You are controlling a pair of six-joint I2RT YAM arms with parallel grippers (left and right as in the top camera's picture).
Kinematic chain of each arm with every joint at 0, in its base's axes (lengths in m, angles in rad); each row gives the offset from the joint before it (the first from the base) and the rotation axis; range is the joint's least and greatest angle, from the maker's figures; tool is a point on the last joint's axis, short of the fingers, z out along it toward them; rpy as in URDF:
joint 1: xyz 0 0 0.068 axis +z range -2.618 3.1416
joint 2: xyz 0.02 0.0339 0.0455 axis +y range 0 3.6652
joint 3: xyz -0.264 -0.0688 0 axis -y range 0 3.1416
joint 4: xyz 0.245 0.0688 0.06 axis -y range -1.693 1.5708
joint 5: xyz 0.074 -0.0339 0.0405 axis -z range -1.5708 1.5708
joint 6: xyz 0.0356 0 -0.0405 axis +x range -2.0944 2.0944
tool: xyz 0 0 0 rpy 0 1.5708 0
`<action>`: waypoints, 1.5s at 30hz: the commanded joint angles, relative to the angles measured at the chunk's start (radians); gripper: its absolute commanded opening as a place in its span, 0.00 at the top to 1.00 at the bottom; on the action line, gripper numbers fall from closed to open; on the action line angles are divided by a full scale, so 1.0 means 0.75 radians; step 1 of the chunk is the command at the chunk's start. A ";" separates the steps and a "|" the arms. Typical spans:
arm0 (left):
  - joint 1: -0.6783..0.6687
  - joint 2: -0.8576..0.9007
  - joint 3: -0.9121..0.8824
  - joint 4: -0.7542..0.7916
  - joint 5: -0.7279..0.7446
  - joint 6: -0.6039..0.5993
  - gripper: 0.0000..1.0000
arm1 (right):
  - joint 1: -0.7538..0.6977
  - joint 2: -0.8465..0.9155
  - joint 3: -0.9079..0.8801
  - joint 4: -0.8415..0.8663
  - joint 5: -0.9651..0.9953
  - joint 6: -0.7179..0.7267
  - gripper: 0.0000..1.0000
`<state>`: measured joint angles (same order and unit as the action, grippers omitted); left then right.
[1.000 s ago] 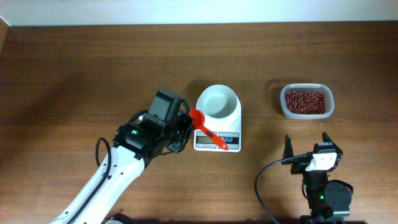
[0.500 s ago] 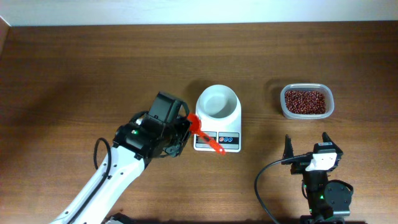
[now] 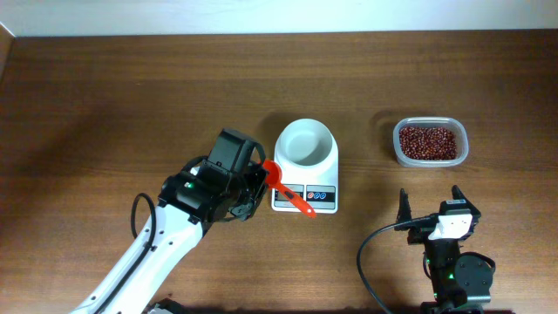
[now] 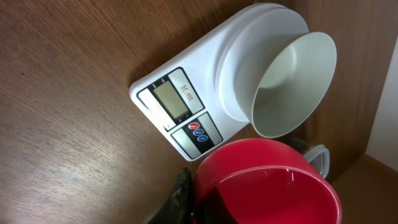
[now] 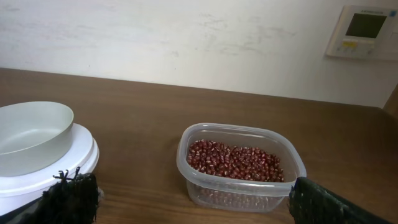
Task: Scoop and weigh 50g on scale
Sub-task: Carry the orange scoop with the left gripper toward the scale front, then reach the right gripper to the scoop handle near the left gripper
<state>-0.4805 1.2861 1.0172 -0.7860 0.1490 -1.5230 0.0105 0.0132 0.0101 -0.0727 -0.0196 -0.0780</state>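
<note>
The white scale (image 3: 305,197) stands mid-table with a round white bowl (image 3: 305,142) on top, and the bowl looks empty. My left gripper (image 3: 261,180) is shut on a red scoop (image 3: 288,187), which lies slanted over the scale's left side. In the left wrist view the scoop's cup (image 4: 267,183) looks empty. It sits just below the scale's display (image 4: 174,102) and the bowl (image 4: 292,81), with one dark finger (image 4: 180,199) beside it. My right gripper (image 3: 429,209) stands open near the front edge, pointing at the bean tub (image 5: 239,165).
A clear plastic tub of red beans (image 3: 429,142) sits to the right of the scale. The right wrist view also shows the bowl (image 5: 31,134) at far left. A white wall with a thermostat panel (image 5: 362,31) is behind the table.
The red scoop has shifted a little to the left and toward the front in my left gripper. The right arm has not moved.
</note>
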 commanded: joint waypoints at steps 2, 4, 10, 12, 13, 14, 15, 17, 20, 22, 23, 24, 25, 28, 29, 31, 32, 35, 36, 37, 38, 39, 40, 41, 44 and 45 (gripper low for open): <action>-0.056 -0.020 -0.003 0.041 0.006 -0.013 1.00 | -0.006 -0.001 -0.006 -0.008 -0.008 0.005 0.01; -0.105 -0.020 -0.003 0.082 -0.001 -0.013 1.00 | -0.006 -0.001 -0.006 -0.008 -0.008 0.005 0.01; -0.197 -0.020 -0.003 0.131 -0.151 -0.080 1.00 | -0.006 -0.001 -0.006 -0.008 -0.008 0.005 0.01; -0.200 -0.020 -0.003 0.130 -0.171 -0.079 1.00 | -0.006 -0.001 -0.006 -0.008 -0.008 0.005 0.01; -0.200 -0.020 -0.003 0.130 -0.171 -0.079 1.00 | -0.006 -0.001 -0.006 -0.008 -0.008 0.005 0.02; -0.200 -0.020 -0.003 0.131 -0.171 -0.079 1.00 | -0.006 -0.001 -0.006 -0.008 -0.008 0.005 0.01; -0.200 -0.020 -0.003 0.130 -0.171 -0.079 1.00 | -0.006 -0.001 -0.006 -0.006 -0.008 0.005 0.01; -0.200 -0.020 -0.003 0.128 -0.171 -0.078 1.00 | -0.006 -0.001 -0.006 0.024 -0.009 0.005 0.01; -0.200 -0.020 -0.003 0.125 -0.170 -0.078 1.00 | -0.006 0.000 -0.006 0.003 -0.146 0.065 0.01; -0.200 -0.020 -0.003 0.126 -0.171 -0.079 1.00 | -0.006 -0.001 -0.006 0.014 -0.226 0.310 0.01; -0.200 -0.020 -0.003 0.132 -0.180 -0.079 1.00 | -0.006 -0.001 -0.006 0.017 -0.282 0.583 0.01; -0.200 -0.020 -0.003 0.134 -0.191 -0.079 1.00 | -0.006 -0.001 -0.006 0.023 -0.342 0.773 0.01; -0.200 -0.020 -0.003 0.135 -0.199 -0.079 1.00 | -0.006 -0.001 -0.006 0.028 -0.406 0.904 0.01; -0.200 -0.020 -0.003 0.134 -0.209 -0.078 1.00 | -0.006 -0.001 -0.006 0.034 -0.603 1.093 0.01; -0.200 -0.020 -0.003 0.134 -0.209 -0.078 1.00 | -0.006 -0.001 -0.006 0.034 -0.649 1.093 0.01; -0.200 -0.020 -0.003 0.134 -0.209 -0.078 1.00 | -0.006 -0.001 -0.006 0.051 -0.704 1.095 0.01; -0.200 -0.020 -0.003 0.134 -0.209 -0.078 1.00 | -0.006 -0.001 -0.006 0.054 -0.746 1.094 0.01; -0.200 -0.020 -0.003 0.134 -0.210 -0.078 1.00 | -0.006 -0.001 -0.006 0.061 -0.772 1.085 0.01; -0.200 -0.020 -0.003 0.134 -0.210 -0.078 1.00 | -0.006 -0.001 -0.006 0.100 -0.777 1.041 0.01; -0.200 -0.020 -0.003 0.134 -0.210 -0.078 1.00 | -0.006 -0.001 -0.006 0.137 -0.802 1.024 0.01; -0.200 -0.020 -0.003 0.134 -0.210 -0.078 1.00 | -0.006 -0.001 -0.003 0.176 -0.831 1.022 0.01; -0.200 -0.020 -0.003 0.134 -0.210 -0.078 1.00 | -0.006 -0.001 0.007 0.188 -0.848 1.022 0.01; -0.200 -0.020 -0.003 0.134 -0.210 -0.078 1.00 | -0.006 0.000 0.028 0.181 -0.858 1.022 0.01; -0.200 -0.020 -0.003 0.134 -0.210 -0.078 1.00 | -0.006 0.002 0.047 0.168 -0.860 1.022 0.01; -0.200 -0.020 -0.003 0.135 -0.210 -0.078 1.00 | -0.006 0.039 0.138 0.071 -0.869 1.022 0.00; -0.200 -0.020 -0.003 0.135 -0.210 -0.079 1.00 | -0.006 0.083 0.186 0.021 -0.886 1.023 0.01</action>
<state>-0.6262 1.2861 1.0172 -0.6888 0.0097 -1.5715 0.0105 0.0254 0.0521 -0.0059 -0.6399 0.6994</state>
